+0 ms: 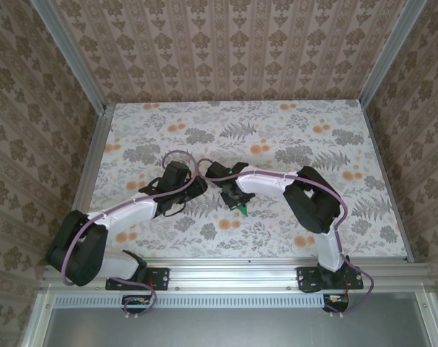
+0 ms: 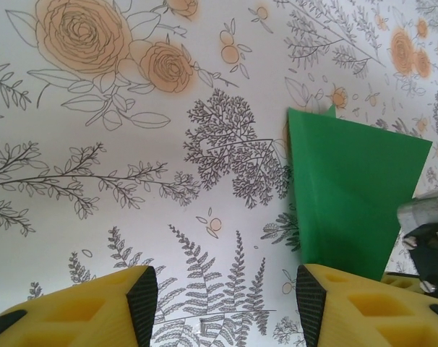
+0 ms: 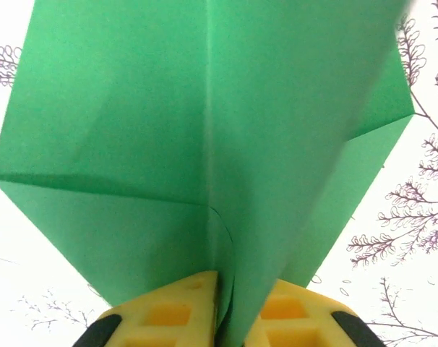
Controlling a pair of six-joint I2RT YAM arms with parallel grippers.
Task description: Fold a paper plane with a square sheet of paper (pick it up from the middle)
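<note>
R tool [image 3: 222, 312] nearest us, clenched on green paper [image 3: 132, 144] w/ centre crease; we see L tool [image 2: 222, 303] released.

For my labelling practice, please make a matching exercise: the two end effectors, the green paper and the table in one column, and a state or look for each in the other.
1 left end effector
2 right end effector
3 green paper
4 table

a creased down the middle
b floral print
c open, holding nothing
d shut on the paper

Pairs: 1-c, 2-d, 3-a, 4-b.
</note>
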